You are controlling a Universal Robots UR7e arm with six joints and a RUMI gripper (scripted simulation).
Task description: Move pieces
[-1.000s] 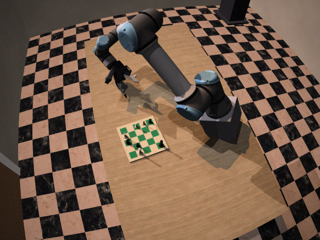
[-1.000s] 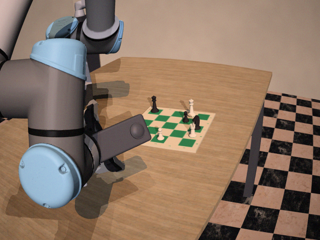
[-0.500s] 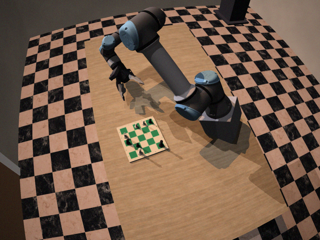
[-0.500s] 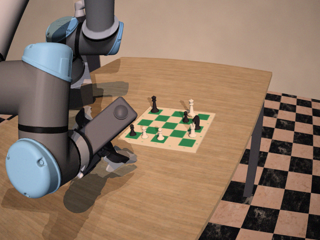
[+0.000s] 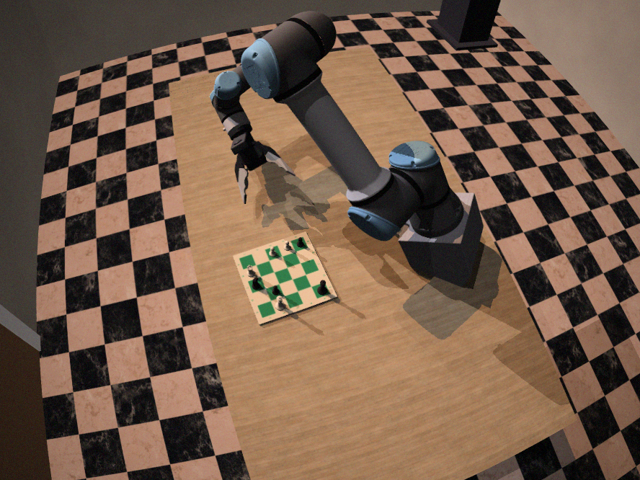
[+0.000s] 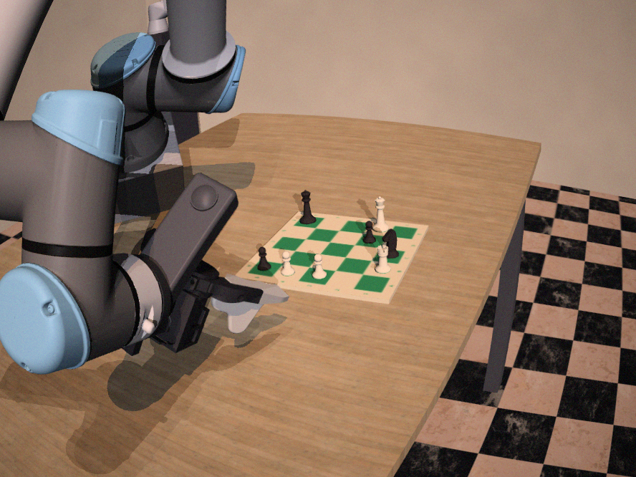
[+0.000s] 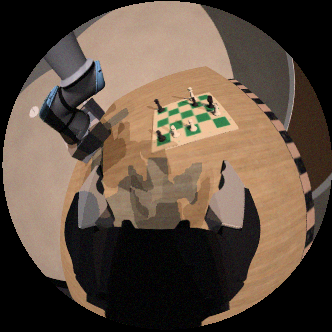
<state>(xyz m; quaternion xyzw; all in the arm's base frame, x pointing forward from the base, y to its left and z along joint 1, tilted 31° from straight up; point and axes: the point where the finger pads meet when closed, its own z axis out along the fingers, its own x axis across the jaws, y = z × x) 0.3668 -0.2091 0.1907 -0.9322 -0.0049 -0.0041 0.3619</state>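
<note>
A small green and cream chessboard [image 5: 284, 279] lies on the wooden table, also in the exterior view [image 6: 339, 253] and the wrist view [image 7: 192, 120]. On it stand a tall black piece [image 6: 306, 208], a tall white piece [image 6: 379, 214], a black knight [image 6: 391, 243], a white rook [image 6: 382, 259], two black pawns [image 6: 369, 232] [image 6: 263, 259] and two white pawns [image 6: 286, 263] [image 6: 319, 267]. All are upright. The edge letters are too small to read. My gripper [image 5: 266, 183] [image 6: 256, 308] is open and empty, above bare table well short of the board [image 7: 162, 195].
The arm's grey pedestal [image 5: 439, 242] stands on the table to the right of the board. The upper arm [image 5: 331, 129] spans above the table behind the board. A dark column [image 5: 470, 20] stands on the floor at the far corner. The table edge [image 6: 518, 215] is near the board.
</note>
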